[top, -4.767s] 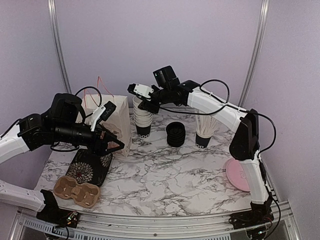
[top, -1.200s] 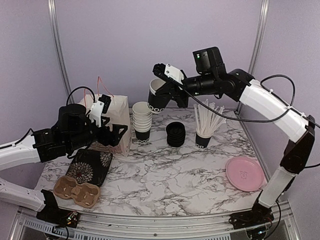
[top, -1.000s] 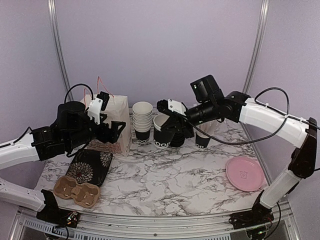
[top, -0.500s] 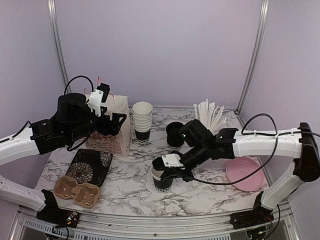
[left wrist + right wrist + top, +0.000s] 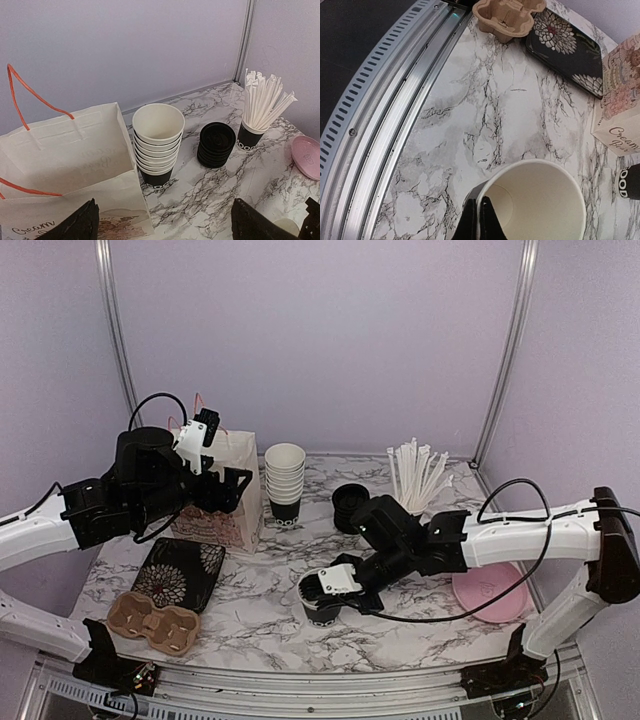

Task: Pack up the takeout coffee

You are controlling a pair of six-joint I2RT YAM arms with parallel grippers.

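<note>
A lidless black paper coffee cup (image 5: 322, 604), white inside, stands upright on the marble table near the front centre. My right gripper (image 5: 331, 586) is shut on its rim, one finger inside and one outside; in the right wrist view the fingers (image 5: 481, 214) pinch the near edge of the cup (image 5: 540, 200). My left gripper (image 5: 236, 486) hangs open beside the top of the white paper bag (image 5: 222, 498), holding nothing. Through the left wrist view, its two dark fingertips (image 5: 75, 227) frame the stack of cups and the table behind it.
A stack of nested cups (image 5: 285, 480), a stack of black lids (image 5: 350, 505) and a cup of straws (image 5: 412, 480) stand at the back. A pink plate (image 5: 490, 590) lies at right. A cardboard carrier (image 5: 152, 621) and a floral black tray (image 5: 180, 575) sit front left.
Over the last second my right arm swung the cup from beside the stack down to the front centre and set it lower on the table. The left arm barely moved.
</note>
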